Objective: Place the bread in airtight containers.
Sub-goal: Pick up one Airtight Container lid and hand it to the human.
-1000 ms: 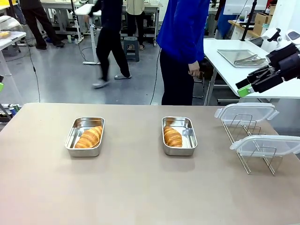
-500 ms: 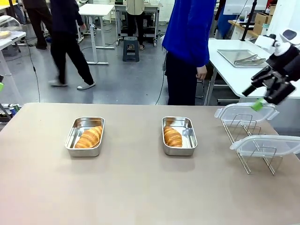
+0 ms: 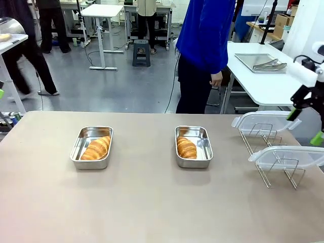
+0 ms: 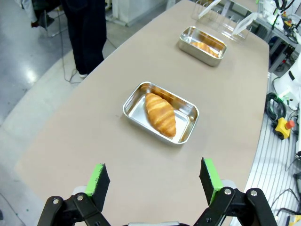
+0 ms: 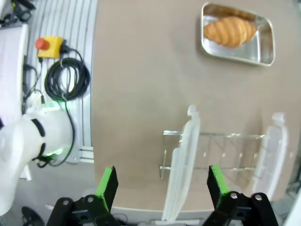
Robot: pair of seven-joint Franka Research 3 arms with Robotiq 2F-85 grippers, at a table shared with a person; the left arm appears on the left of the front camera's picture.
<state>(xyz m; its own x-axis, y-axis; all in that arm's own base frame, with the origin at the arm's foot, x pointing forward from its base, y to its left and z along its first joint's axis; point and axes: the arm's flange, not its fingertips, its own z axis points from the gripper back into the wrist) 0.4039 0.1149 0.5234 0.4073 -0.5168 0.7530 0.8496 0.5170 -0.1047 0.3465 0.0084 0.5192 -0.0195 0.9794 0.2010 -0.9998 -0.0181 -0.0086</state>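
Note:
Two steel airtight containers stand open on the tan table, the left one (image 3: pixel 82 139) and the right one (image 3: pixel 203 147). Each holds one piece of bread: a croissant (image 3: pixel 96 148) and a croissant (image 3: pixel 186 148). Two clear lids (image 3: pixel 266 121) (image 3: pixel 289 156) lean on a wire rack at the right. My right gripper (image 3: pixel 305 125) hangs open at the right edge, above the rack. From its wrist I see it (image 5: pixel 162 188) open over the lids (image 5: pixel 181 174) (image 5: pixel 273 155), a container (image 5: pixel 263 48) with bread (image 5: pixel 230 30) beyond. My left gripper (image 4: pixel 154 181) is open, well back from the nearer container (image 4: pixel 186 120) and its bread (image 4: pixel 160 113).
A person in a blue top (image 3: pixel 202 45) stands at the far side. Behind, a white table carries a flat steel tray (image 3: pixel 260 62). The wire rack (image 5: pixel 211 150) holds the lids upright. A red stop button (image 5: pixel 42 43) and coiled cable (image 5: pixel 66 80) lie off the table's end.
My right gripper has swung down and to the right, from high above the rear lid to the picture's right edge, turning its fingers downward. People in the background walked left.

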